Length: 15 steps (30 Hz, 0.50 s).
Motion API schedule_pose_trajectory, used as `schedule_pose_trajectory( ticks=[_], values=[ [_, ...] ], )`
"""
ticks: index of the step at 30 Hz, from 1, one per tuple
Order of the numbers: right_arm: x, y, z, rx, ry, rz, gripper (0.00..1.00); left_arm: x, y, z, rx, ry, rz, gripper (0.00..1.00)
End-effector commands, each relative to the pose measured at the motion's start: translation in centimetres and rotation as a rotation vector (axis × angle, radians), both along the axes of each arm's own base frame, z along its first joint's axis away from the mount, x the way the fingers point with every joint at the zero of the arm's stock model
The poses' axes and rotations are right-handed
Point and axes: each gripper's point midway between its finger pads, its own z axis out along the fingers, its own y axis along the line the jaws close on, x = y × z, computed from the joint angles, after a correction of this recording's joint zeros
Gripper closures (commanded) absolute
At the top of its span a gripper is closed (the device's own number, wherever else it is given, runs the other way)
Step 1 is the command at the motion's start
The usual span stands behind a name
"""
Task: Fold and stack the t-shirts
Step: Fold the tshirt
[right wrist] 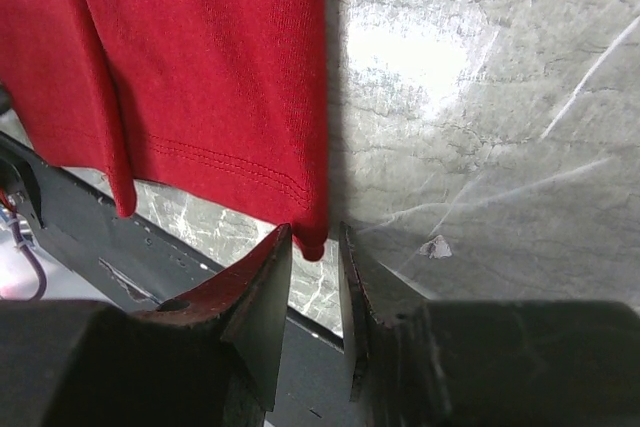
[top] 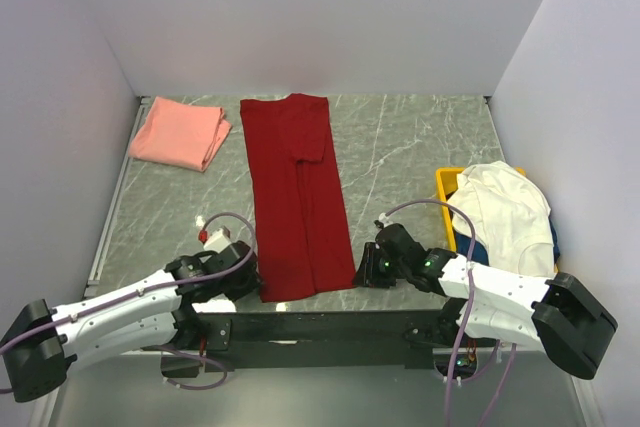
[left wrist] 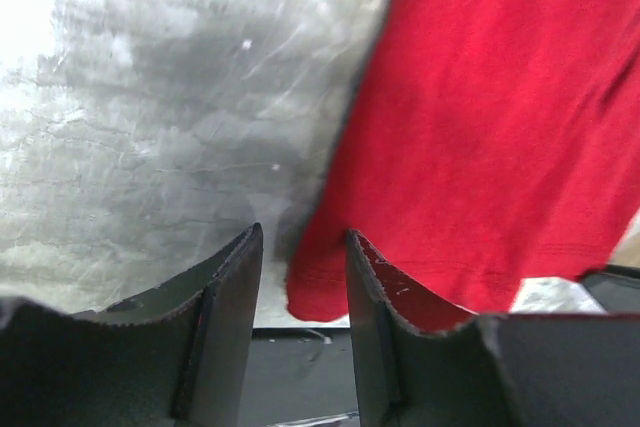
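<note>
Well ahead of the left claw [left wrist: 302,235] and off to its left, we see the pink shirt [top: 180,134] folded into a flat bundle at the far corner of the bench [top: 400,157]. The left claw itself sits low at the near edge of the bench. Its fingers [left wrist: 225,312] stand apart with a clear gap, so we read it as open and gripping nothing. The near left corner of the red shirt [top: 295,197] lies just in front of that gap, with the hem running off to the claw's right.

The red shirt is spread flat as a long strip between the two claws, reaching from them to the far side of the bench.

The right claw [right wrist: 315,235] is low at the shirt's other near corner. Its jaws are close together but not touching, and the tip of the hem dips into the narrow gap. We see no pinch on the cloth, so we call it open.

Behind the right claw and to its right, the white shirt [top: 505,212] lies crumpled on the yellow tray [top: 447,182], well apart from both claws.
</note>
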Motion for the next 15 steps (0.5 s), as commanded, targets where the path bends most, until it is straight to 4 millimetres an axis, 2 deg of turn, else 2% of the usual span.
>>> schedule_pose_trajectory(
  ticks=[1,9,12,15],
  values=[
    [0.6,0.6,0.7,0.029,-0.025,0.003,0.68,-0.8,-1.0,-0.7,-0.044,0.031,-0.020,0.56],
    [0.8,1.0,1.3,0.038,-0.032,0.008,0.71,-2.3,-2.5,-0.9,-0.044,0.057,-0.061,0.59],
    [0.8,1.1,1.6,0.046,-0.033,0.010,0.74,-2.6,-2.8,-0.7,-0.041,0.062,-0.077,0.65],
    [0.9,1.1,2.2,0.045,-0.040,0.017,0.78,-2.5,-3.3,0.3,-0.057,0.053,-0.092,0.78]
  ],
)
